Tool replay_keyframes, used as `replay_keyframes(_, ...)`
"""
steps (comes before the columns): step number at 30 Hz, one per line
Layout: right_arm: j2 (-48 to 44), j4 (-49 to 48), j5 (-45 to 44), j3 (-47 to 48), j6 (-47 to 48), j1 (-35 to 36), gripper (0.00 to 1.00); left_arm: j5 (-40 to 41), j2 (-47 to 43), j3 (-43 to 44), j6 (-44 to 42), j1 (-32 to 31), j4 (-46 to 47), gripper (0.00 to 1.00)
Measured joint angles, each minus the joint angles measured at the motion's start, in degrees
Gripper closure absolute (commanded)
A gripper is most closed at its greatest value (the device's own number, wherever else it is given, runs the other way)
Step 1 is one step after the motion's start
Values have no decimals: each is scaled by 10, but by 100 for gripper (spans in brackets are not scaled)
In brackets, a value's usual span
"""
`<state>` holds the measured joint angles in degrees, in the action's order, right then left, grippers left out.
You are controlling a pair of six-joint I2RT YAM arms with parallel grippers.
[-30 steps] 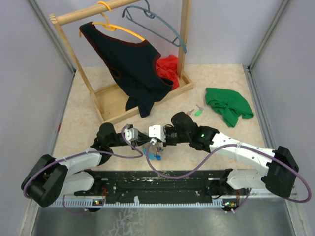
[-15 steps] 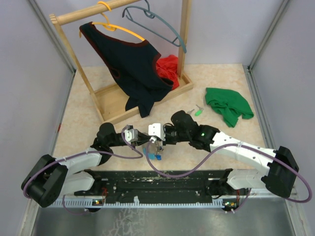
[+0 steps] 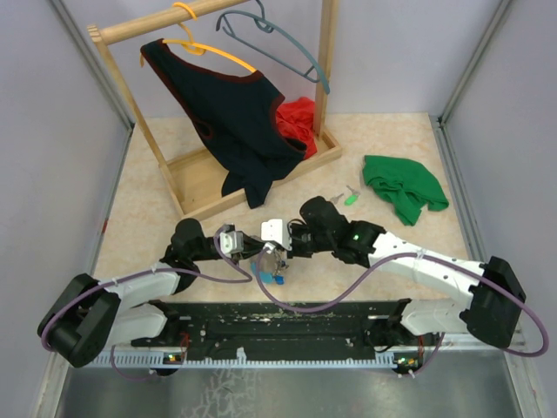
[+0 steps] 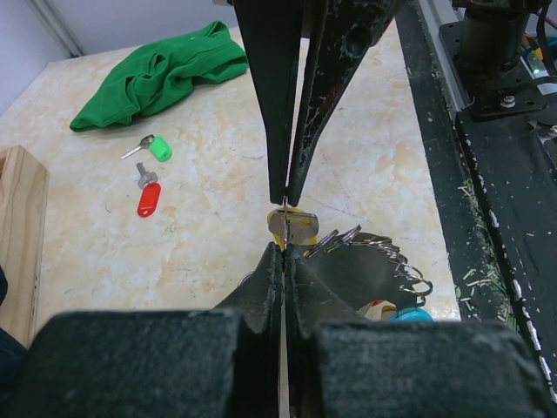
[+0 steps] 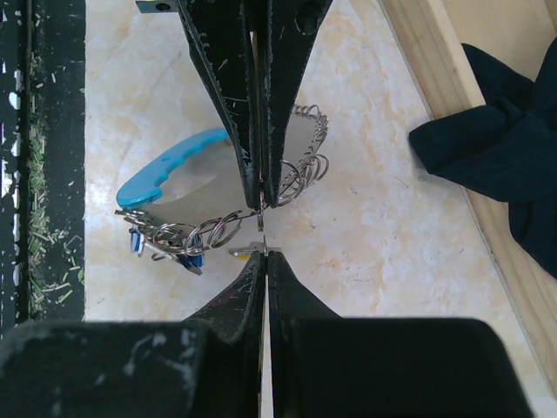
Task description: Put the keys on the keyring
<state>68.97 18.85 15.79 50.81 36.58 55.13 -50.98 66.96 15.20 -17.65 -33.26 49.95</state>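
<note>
**Threading the yellow key: go slow at the tips**

Both arms meet nose to nose just inside the near edge of the worktop (image 3: 148, 218), about midway along it. The left gripper (image 4: 283, 257) is pinched tight, and from the right wrist view it looks like it's got the end of the keyring's (image 5: 204, 231) wire coil. The right gripper (image 5: 264, 257) is clamped shut too, seemingly on the yellow key (image 4: 292, 228), which sits right between the two sets of tips. I can't tell if the key's hole has caught the wire, it's too small to see.

The ring hangs below the tips with its blue band (image 5: 170, 170) off to one side and a couple of blue keys (image 5: 193, 261) on it already.

My take on doing this bit well:
- keep the left hand dead steady so the wire end doesn't wander
- nudge the key along the wire's line, no twisting
- don't let go until the key has passed the coil's split

The green key (image 4: 158, 149) and red key (image 4: 150, 200) lie loose toward the far right corner, near the green cloth (image 4: 161, 74), so they're up next.
</note>
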Motion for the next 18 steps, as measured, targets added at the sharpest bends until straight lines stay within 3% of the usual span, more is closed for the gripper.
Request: replay_keyframes(18,11,-3,12,6,-8,0,100,-10,0,-2,-1,0,6,100)
